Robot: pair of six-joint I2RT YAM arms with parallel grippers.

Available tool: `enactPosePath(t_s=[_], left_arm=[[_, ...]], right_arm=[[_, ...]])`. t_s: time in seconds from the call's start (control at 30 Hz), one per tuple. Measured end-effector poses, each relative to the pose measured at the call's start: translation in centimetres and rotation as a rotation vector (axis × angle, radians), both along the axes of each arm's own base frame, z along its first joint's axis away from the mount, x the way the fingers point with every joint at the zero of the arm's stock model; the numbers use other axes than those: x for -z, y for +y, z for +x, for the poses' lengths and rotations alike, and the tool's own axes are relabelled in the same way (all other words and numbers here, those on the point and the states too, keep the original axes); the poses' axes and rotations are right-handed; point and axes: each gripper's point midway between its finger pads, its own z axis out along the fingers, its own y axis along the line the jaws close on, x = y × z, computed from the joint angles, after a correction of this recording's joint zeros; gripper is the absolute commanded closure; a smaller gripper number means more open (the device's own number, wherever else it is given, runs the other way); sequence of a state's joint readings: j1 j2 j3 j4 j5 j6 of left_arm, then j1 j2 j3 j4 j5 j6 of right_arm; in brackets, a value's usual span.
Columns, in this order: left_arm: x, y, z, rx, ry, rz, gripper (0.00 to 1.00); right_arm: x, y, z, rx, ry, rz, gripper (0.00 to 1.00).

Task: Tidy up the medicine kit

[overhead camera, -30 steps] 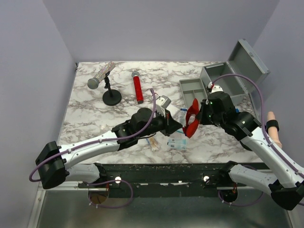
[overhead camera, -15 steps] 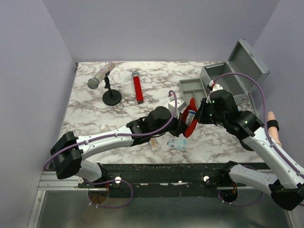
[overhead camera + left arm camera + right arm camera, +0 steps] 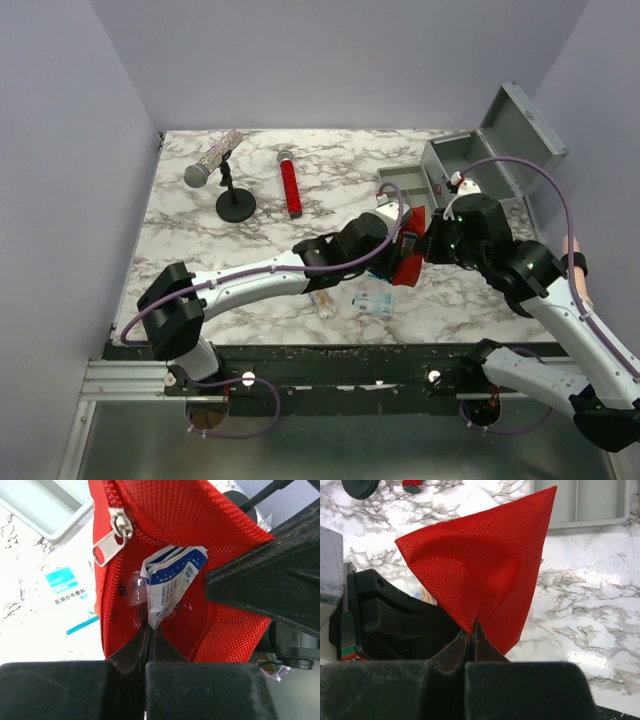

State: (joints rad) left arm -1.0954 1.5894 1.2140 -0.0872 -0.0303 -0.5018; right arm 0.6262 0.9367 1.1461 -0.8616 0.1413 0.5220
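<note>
Marbled worktop (image 3: 200, 240) carries everything. At its 2 o'clock corner stands the grey metal medicine kit (image 3: 470, 165), with its lid thrown back and leaning toward 1 o'clock. The divided grey tray (image 3: 400, 183) lies out on the worktop, just beside the box at its 9 o'clock.

At 6 o'clock of the tray, a red pouch (image 3: 408, 268) is held up between the two arms. The right tool (image 3: 471, 627) is clamped tight on a fold of the pouch's woven fabric. The left tool (image 3: 150, 627) is pinched narrow on a white-and-blue sachet (image 3: 172, 582), whose far end sits inside the pouch's open mouth, below the dangling metal zip pull (image 3: 112, 535).

Toward 10 o'clock a glittery microphone (image 3: 210, 162) rests on a black stand, with a red-bodied microphone (image 3: 290, 185) lying at its 3 o'clock. A flat gauze packet (image 3: 372, 303) lies near the 6 o'clock edge, just below the pouch.
</note>
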Motion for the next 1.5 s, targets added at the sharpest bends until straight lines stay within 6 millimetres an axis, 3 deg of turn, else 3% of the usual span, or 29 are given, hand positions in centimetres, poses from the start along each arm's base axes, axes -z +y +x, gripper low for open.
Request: enactPosePath(t_s=[0.27,0.5,0.53,0.63,0.7,0.77,0.97,1.13,1.27,1.37,1.5], left_arm=[[-0.2,0.2,0.0,-0.003,0.016,0.036,1.0],[0.7,0.8,-0.3,-0.002,0.033,0.071,1.0],[0.8,0.9,-0.4,-0.002,0.035,0.074,0.9],[1.2,1.3,-0.6,-0.002,0.042,0.089,0.47],[1.2,1.5,-0.7,0.001,0.04,0.094,0.29],[0.7,1.7,-0.8,-0.002,0.038,0.083,0.19],[-2.6,2.7,-1.2,-0.008,0.006,0.012,0.07],[-6.2,3.8,-1.5,-0.019,-0.042,-0.06,0.05],[-7.7,4.3,-1.7,-0.018,-0.063,-0.087,0.06],[-7.7,4.5,-1.8,-0.018,-0.069,-0.096,0.15],[-6.7,5.3,-2.1,-0.021,-0.071,-0.094,0.37]], right_arm=[[-0.3,-0.9,-0.1,0.028,-0.027,-0.006,0.99],[-0.3,-1.3,0.0,0.047,-0.035,-0.018,0.99],[-0.3,-1.3,0.0,0.048,-0.035,-0.02,0.99],[0.2,-1.4,-0.1,0.05,-0.027,-0.028,0.99],[0.4,-1.4,-0.1,0.05,-0.022,-0.032,0.99],[0.5,-1.4,-0.1,0.049,-0.02,-0.034,0.99],[0.5,-1.4,0.0,0.046,-0.024,-0.038,0.99],[0.5,-1.5,0.0,0.044,-0.027,-0.047,0.99],[0.5,-1.5,0.1,0.043,-0.027,-0.049,0.99],[0.5,-1.5,0.1,0.042,-0.028,-0.048,0.99],[0.4,-1.3,0.0,0.034,-0.028,-0.039,0.99]])
